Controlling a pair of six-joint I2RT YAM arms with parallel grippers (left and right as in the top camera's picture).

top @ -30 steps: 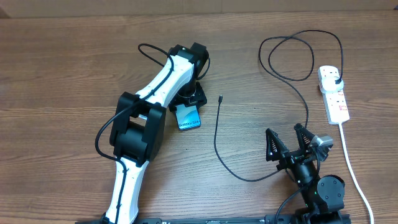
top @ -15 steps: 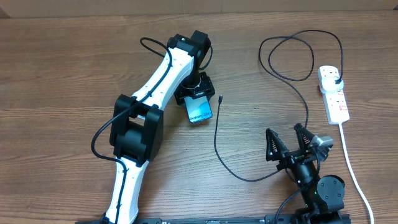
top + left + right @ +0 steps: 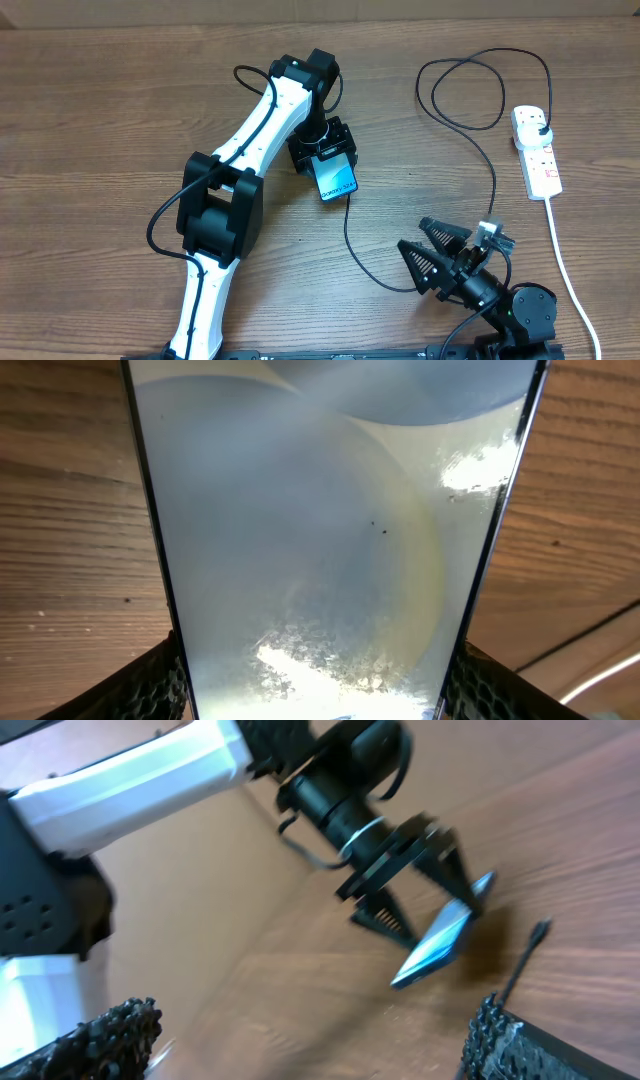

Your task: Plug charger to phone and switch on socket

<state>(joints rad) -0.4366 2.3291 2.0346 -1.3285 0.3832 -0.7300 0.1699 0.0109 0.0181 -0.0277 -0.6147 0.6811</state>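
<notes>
Carried toward 3 o'clock since the earlier frame, the phone is pinched by the left fingers, with its lower edge just beside the cable tip at the counter's centre. Meanwhile the right fingers, spread wide, have been swung toward 8 o'clock. The power strip is seen at 3 o'clock.

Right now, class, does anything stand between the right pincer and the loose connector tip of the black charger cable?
Nothing visible does. The open right pincer faces the charger tip across bare table. The phone, gripped in the left pincer, sits beside that tip, not in front of it.
</notes>
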